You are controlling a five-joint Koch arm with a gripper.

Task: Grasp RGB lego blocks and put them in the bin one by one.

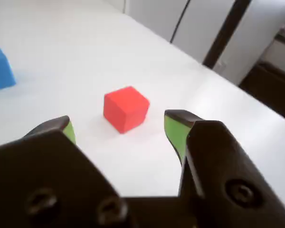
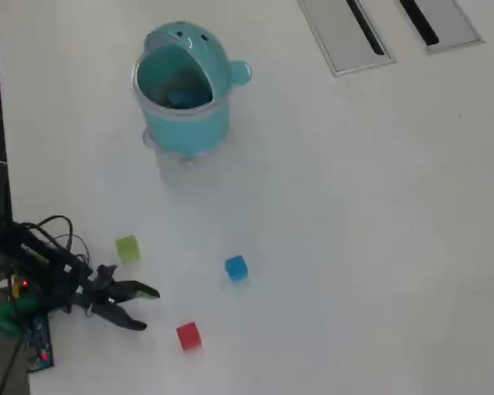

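Note:
The red block (image 1: 126, 109) (image 2: 188, 336) lies on the white table, just ahead of my open gripper (image 1: 119, 127) (image 2: 147, 309) and a little right of it in the overhead view. Nothing is between the green-padded fingers (image 1: 175, 130). The blue block (image 1: 0, 68) (image 2: 236, 267) sits farther out, at the left edge of the wrist view. The yellow-green block (image 2: 128, 248) rests above the gripper in the overhead view. The teal bin (image 2: 183, 89) stands at the upper left of the table with its hood open toward the blocks.
Two grey slotted panels (image 2: 348, 33) are set into the table at the top right of the overhead view. The arm's base with cables (image 2: 25, 288) sits at the table's left edge. The table edge (image 1: 237, 85) runs behind the red block in the wrist view.

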